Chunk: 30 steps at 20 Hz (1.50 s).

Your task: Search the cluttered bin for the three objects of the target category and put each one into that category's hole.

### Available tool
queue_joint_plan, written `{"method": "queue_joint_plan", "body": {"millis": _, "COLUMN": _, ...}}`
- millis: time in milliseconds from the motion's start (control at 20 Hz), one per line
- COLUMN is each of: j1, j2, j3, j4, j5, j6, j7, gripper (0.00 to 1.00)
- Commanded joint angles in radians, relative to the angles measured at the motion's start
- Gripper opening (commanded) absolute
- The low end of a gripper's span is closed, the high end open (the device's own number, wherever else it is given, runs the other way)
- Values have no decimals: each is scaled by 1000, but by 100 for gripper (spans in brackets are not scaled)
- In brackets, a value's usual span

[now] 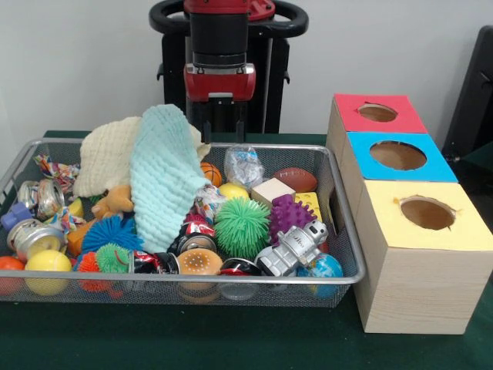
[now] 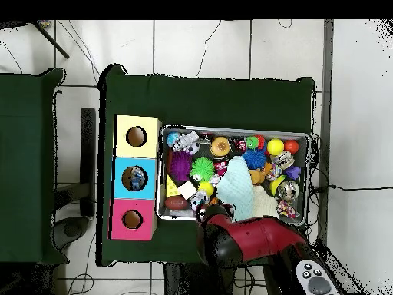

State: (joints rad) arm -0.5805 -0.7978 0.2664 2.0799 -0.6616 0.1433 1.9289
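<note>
The silver wire-mesh bin [image 1: 192, 276] is full of toys; in the overhead view [image 2: 234, 130] it lies right of the boxes. One crumpled clear wrapper with blue print [image 1: 243, 166] lies at the bin's far side, next to a small football [image 1: 295, 179]. A second wrapper with multicolour print [image 1: 206, 202] pokes out beside the mint cloth [image 1: 163, 173]. I see more at the bin's left side in the front view. The red-topped box's hole [image 1: 377, 113] is farthest from the camera and shows in the overhead view [image 2: 132, 220] too. My gripper [image 1: 219, 122] hangs at the bin's far edge, behind the cloths.
Blue-topped [image 1: 397, 155] and yellow-topped [image 1: 427, 213] boxes stand in line with the red one. A cream cloth [image 1: 108, 156], spiky balls [image 1: 241, 225], crushed cans [image 1: 35, 235], a toy robot [image 1: 293, 248] and a wooden block [image 1: 272, 190] fill the bin. The blue box's hole [image 2: 134, 178] shows items inside.
</note>
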Motion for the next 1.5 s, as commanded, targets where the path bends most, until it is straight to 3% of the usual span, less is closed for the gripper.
{"method": "queue_joint_plan", "body": {"millis": 50, "j1": 42, "j2": 39, "j3": 73, "j4": -94, "j5": 62, "j6": 102, "j7": 47, "gripper": 100}}
{"method": "queue_joint_plan", "body": {"millis": 400, "j1": 79, "j2": 66, "j3": 32, "j4": -88, "j5": 71, "j6": 42, "j7": 80, "gripper": 100}}
{"method": "queue_joint_plan", "body": {"millis": 1000, "j1": 125, "j2": 192, "j3": -75, "j4": -158, "j5": 33, "j6": -68, "j7": 107, "gripper": 100}}
{"method": "queue_joint_plan", "body": {"millis": 1500, "j1": 87, "j2": 188, "j3": -49, "j4": -157, "j5": 40, "j6": -48, "j7": 71, "gripper": 100}}
